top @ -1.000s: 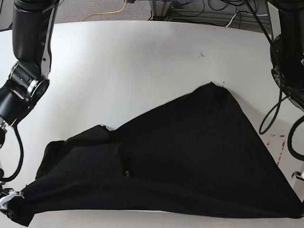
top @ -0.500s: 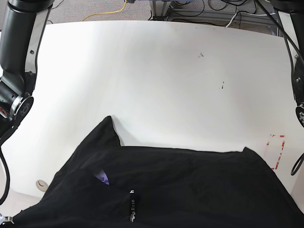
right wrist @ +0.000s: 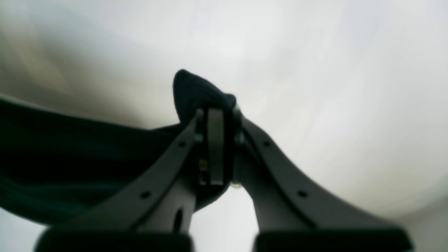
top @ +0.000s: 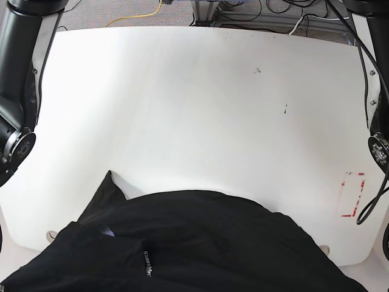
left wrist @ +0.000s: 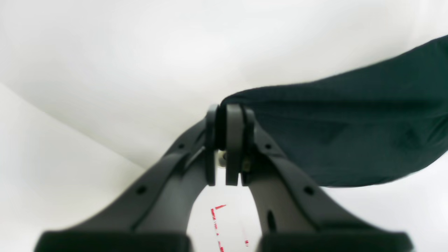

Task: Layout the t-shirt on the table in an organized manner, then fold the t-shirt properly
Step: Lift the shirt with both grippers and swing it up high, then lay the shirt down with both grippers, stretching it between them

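The black t-shirt (top: 213,243) hangs spread across the bottom of the base view, over the near edge of the white table (top: 182,91). A small pale purple patch shows on its left part. Both grippers are out of the base view. In the left wrist view my left gripper (left wrist: 227,115) is shut on an edge of the t-shirt (left wrist: 350,122), which stretches away to the right. In the right wrist view my right gripper (right wrist: 217,115) is shut on a bunched corner of the t-shirt (right wrist: 70,157), whose cloth trails off to the left.
Two round grommet holes (top: 51,234) (top: 324,249) sit near the table's front edge. A red rectangle marking (top: 351,194) lies at the right, with dark specks (top: 258,70) farther back. Black arm links stand at the left (top: 15,91) and right (top: 377,121) edges; cables lie beyond the table.
The t-shirt has been drawn toward the near edge; its far edge and left peak sit lower in the base view. Both arms have shifted outward.
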`<action>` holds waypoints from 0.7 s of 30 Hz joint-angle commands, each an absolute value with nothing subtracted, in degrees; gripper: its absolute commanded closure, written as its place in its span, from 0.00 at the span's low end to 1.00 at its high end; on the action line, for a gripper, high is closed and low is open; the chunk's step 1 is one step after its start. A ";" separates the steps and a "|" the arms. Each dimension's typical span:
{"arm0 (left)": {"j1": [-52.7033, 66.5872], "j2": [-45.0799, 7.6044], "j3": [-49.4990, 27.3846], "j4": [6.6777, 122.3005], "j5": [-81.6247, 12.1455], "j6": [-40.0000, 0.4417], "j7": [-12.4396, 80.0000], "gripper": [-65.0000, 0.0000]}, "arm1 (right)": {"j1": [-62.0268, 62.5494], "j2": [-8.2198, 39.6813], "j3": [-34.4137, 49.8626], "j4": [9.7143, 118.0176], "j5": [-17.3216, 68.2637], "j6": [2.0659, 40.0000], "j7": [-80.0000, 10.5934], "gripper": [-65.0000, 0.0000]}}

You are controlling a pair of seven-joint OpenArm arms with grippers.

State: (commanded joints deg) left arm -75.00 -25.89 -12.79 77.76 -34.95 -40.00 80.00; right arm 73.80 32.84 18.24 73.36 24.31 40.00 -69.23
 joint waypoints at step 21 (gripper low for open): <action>-54.55 -32.92 -17.01 83.12 -45.05 -40.00 80.00 1.00 | 36.18 33.54 28.97 94.29 30.46 40.00 -74.15 1.00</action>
